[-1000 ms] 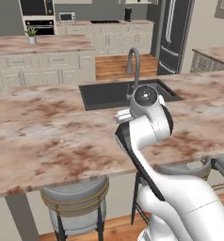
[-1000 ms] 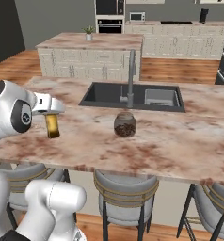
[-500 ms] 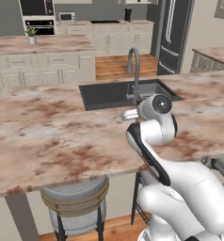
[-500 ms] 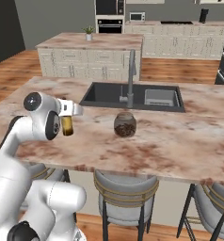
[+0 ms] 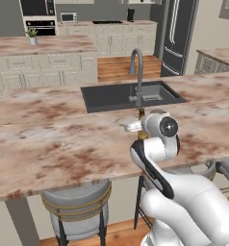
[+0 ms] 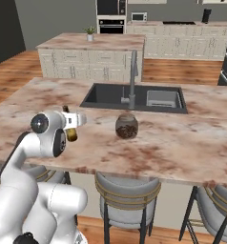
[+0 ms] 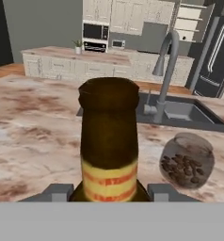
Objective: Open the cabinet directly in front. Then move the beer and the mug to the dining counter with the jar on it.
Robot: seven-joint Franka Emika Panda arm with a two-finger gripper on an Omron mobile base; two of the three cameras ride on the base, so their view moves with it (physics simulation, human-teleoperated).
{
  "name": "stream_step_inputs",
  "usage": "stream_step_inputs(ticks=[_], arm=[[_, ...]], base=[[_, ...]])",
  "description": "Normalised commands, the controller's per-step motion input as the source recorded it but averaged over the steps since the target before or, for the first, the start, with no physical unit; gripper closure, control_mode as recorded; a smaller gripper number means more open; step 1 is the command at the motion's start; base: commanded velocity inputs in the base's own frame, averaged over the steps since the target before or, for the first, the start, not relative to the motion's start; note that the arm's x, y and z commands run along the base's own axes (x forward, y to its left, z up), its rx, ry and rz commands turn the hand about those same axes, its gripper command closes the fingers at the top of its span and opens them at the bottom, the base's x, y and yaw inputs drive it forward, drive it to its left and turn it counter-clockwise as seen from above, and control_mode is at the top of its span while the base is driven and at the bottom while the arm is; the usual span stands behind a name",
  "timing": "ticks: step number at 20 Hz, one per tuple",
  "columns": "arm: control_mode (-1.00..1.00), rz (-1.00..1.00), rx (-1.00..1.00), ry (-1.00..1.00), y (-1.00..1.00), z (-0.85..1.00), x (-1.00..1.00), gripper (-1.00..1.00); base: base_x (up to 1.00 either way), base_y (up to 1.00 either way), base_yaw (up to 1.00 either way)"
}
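The beer, a brown bottle with a yellowish label, stands upright in my gripper, which is shut on its body. In the right base view the gripper holds the beer low over the near left part of the dining counter; I cannot tell whether its base touches the slab. The jar with brown contents stands on the counter to the right of the bottle, a short gap away, and it sits at the lower right as the jar in the hand view. The open cabinet shows at the upper right of the hand view; I cannot make out the mug for certain.
A dark sink with a grey gooseneck faucet lies behind the jar. Round grey stools stand under the counter's near edge. A second island and a wall of cream units with ovens lie beyond.
My arm has stretched forward and dropped, carrying the beer to the right over the counter, closer to the jar. The jar has stayed put.
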Motion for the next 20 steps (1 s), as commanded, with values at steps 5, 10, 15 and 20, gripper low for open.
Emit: stream_step_inputs(ticks=[5,10,15,20], arm=[[-1.0,0.0,0.21,-0.02,-0.03,-0.14,0.0,1.0],[-1.0,0.0,0.16,0.0,0.0,-0.14,0.0,1.0],[-1.0,0.0,-0.02,-0.02,0.01,-0.07,0.05,1.0],[-1.0,-0.01,-0.09,-0.06,0.05,-0.27,0.36,1.0]], base=[[0.0,0.0,0.0],[0.0,0.0,0.0],[0.0,0.0,0.0],[0.0,0.0,0.0]])
